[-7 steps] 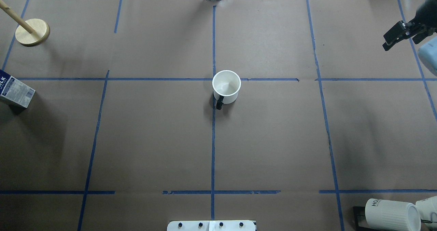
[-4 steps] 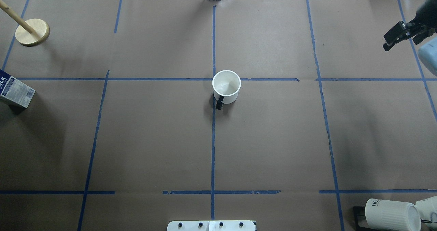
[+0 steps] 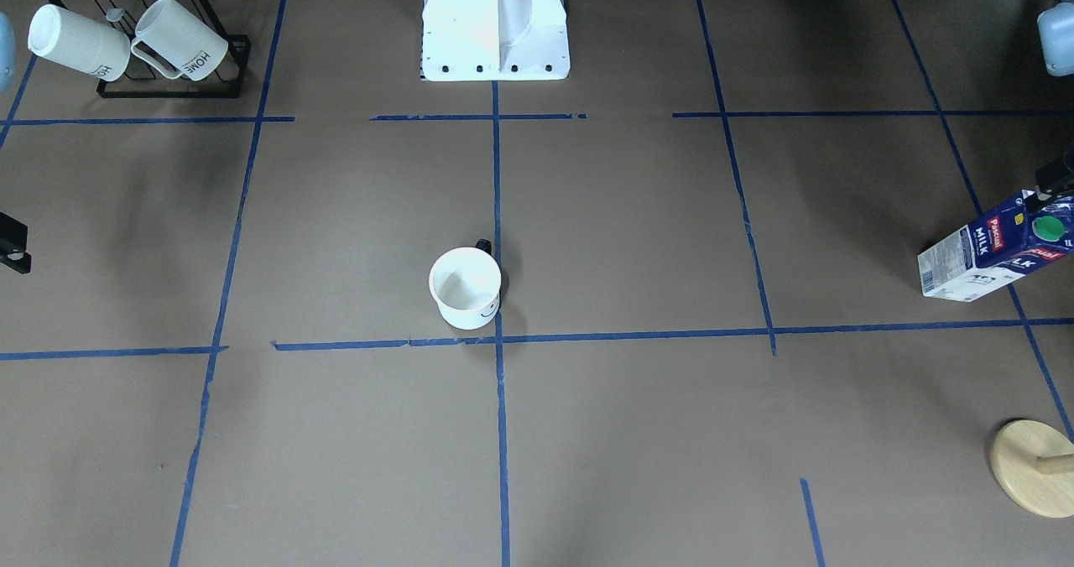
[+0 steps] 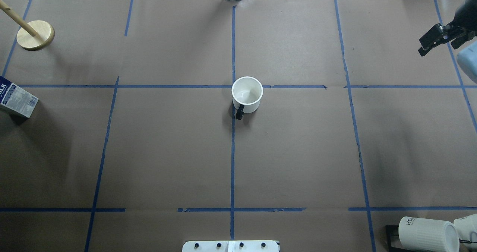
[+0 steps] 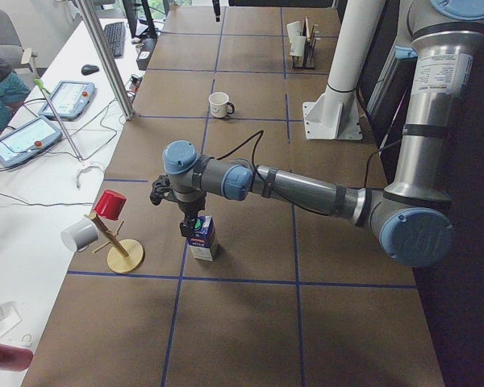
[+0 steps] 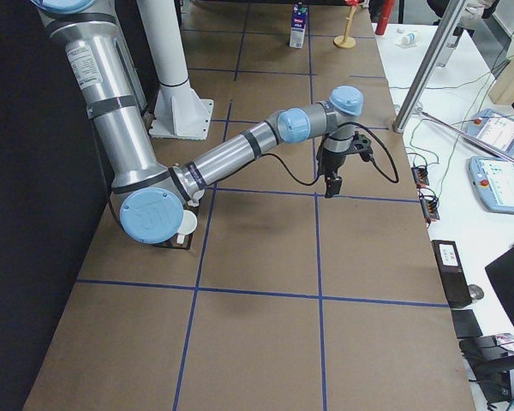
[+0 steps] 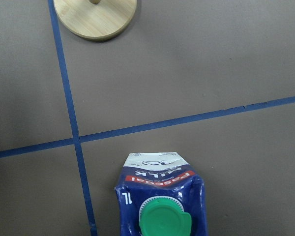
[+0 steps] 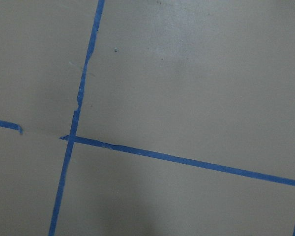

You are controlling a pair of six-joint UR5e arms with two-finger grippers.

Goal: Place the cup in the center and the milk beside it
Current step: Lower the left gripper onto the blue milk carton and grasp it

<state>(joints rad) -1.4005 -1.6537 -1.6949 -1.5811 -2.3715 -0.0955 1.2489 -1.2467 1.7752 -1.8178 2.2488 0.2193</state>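
The white cup [image 4: 247,95] stands upright with its black handle toward the robot. It touches the center crossing of blue tape [image 4: 233,86] and also shows in the front view [image 3: 466,286]. The milk carton [image 4: 16,101] stands at the table's far left, well away from the cup. It also shows in the front view [image 3: 990,248] and the left wrist view [image 7: 160,201]. My left gripper [image 5: 191,227] is at the carton's top; it is open. My right gripper [image 4: 428,43] hangs empty at the far right, its fingers apart.
A wooden peg stand [image 4: 35,35] is at the far-left corner, beyond the milk. A black rack with two ribbed "HOME" mugs [image 3: 126,39] is at the near right by the robot's side. The robot's white base [image 3: 495,22] is at the near middle edge.
The right arm has not moved. The top of the milk carton has not moved. The cup has not moved.
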